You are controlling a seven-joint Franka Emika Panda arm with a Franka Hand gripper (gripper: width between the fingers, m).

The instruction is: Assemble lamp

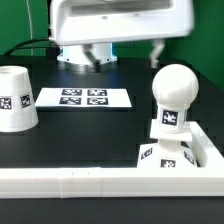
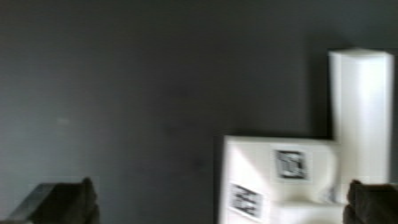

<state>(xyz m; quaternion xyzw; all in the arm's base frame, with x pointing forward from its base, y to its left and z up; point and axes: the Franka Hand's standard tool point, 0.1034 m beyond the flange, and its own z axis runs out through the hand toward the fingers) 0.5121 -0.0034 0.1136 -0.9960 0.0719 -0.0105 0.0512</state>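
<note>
At the exterior view's right, white round-headed plastic bulb [image 1: 173, 100] upright on flat square white base [image 1: 165, 157], both views showing gripper [image 2: 222, 203] fingers spread, empty.

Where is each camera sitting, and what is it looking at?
Exterior view: off the arm, low at the table's edge, facing the robot's white body; it sees the shade, marker board, bulb on the base, and rail.
Wrist view: looks down at the table; dark tool fingertips show, open.
Shared: the base, rail and fingertips.
</note>
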